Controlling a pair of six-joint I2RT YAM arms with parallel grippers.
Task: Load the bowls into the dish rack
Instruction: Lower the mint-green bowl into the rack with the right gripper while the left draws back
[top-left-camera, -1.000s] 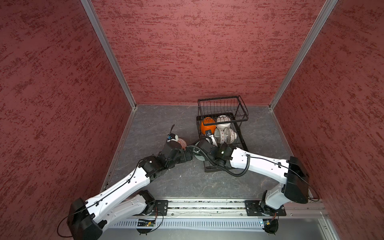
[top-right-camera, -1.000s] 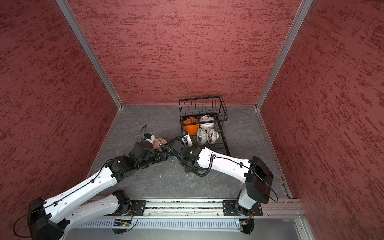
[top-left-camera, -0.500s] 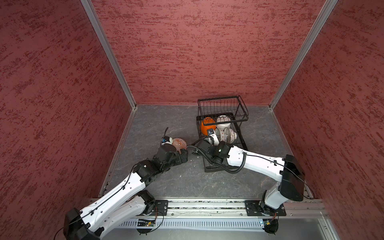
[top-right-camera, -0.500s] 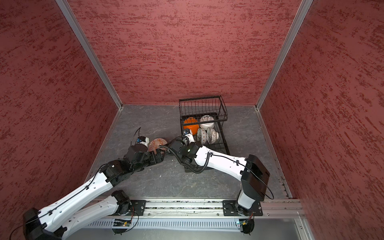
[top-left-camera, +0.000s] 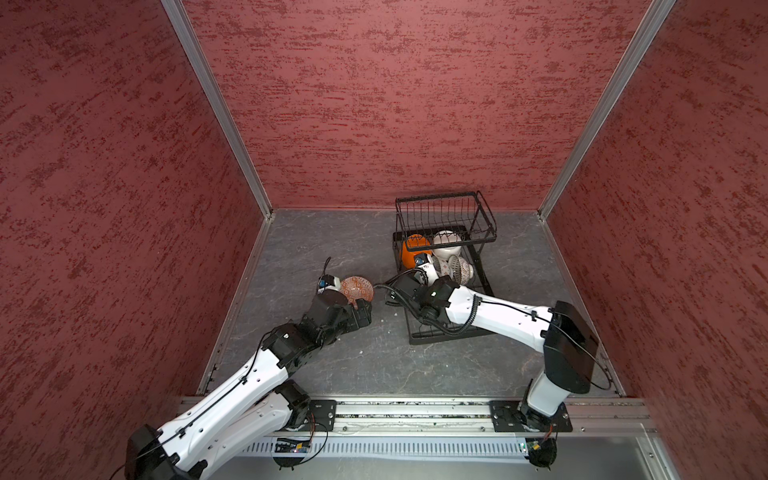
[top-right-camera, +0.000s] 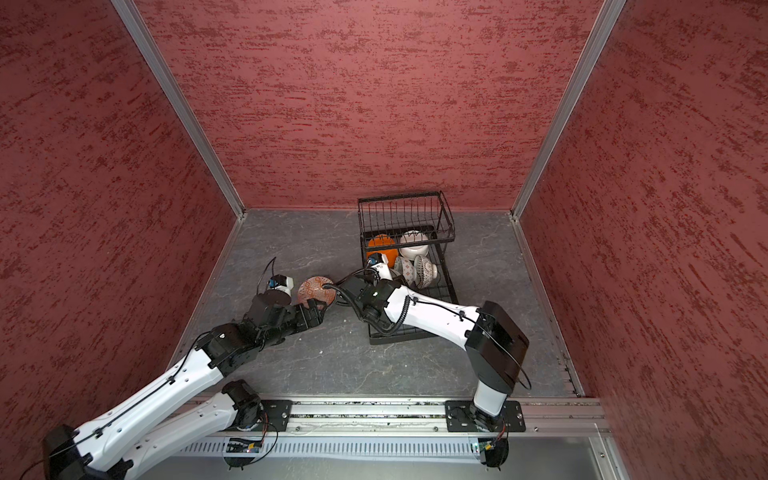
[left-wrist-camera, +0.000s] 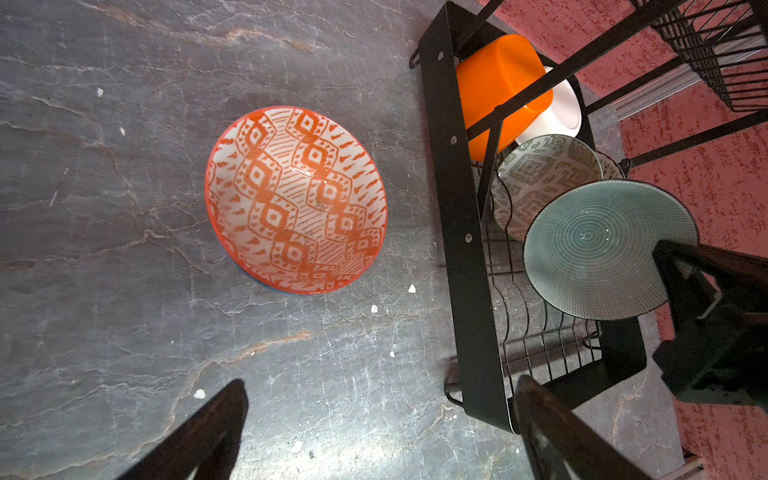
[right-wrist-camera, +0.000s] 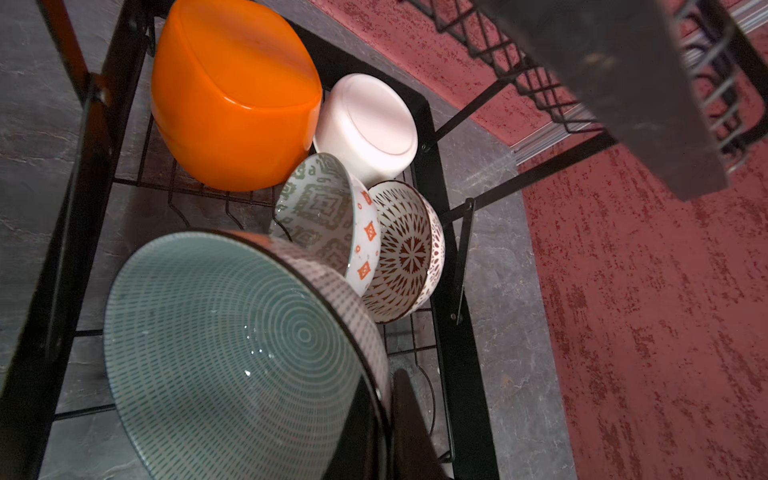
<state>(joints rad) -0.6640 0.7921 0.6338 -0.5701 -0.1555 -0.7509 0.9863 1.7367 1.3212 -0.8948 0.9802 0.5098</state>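
A white bowl patterned in red-orange (left-wrist-camera: 296, 199) sits upright on the grey floor (top-left-camera: 356, 289) (top-right-camera: 316, 291), left of the black wire dish rack (top-left-camera: 444, 203) (top-right-camera: 403, 199) (left-wrist-camera: 461, 208). My left gripper (left-wrist-camera: 380, 386) (top-left-camera: 361, 309) hangs open just short of it, holding nothing. My right gripper (right-wrist-camera: 384, 386) is shut on the rim of a pale grey-green bowl (right-wrist-camera: 232, 345) (left-wrist-camera: 598, 249), held tilted over the rack's flat base (right-wrist-camera: 461, 374). An orange bowl (right-wrist-camera: 232, 95), a white bowl (right-wrist-camera: 370, 124) and two patterned bowls (right-wrist-camera: 320, 203) (right-wrist-camera: 407, 249) lean in the base.
The rack's raised basket (top-left-camera: 446, 218) overhangs the orange and white bowls at the far end. Red walls close in the floor on three sides, and the rail (top-left-camera: 415, 411) for the arms runs along the front. Small white chips (left-wrist-camera: 411, 289) lie on the floor.
My left arm has drawn back toward the front left, uncovering the red-orange bowl, which stays put. The right arm has shifted a short way and keeps its hold on the grey-green bowl.
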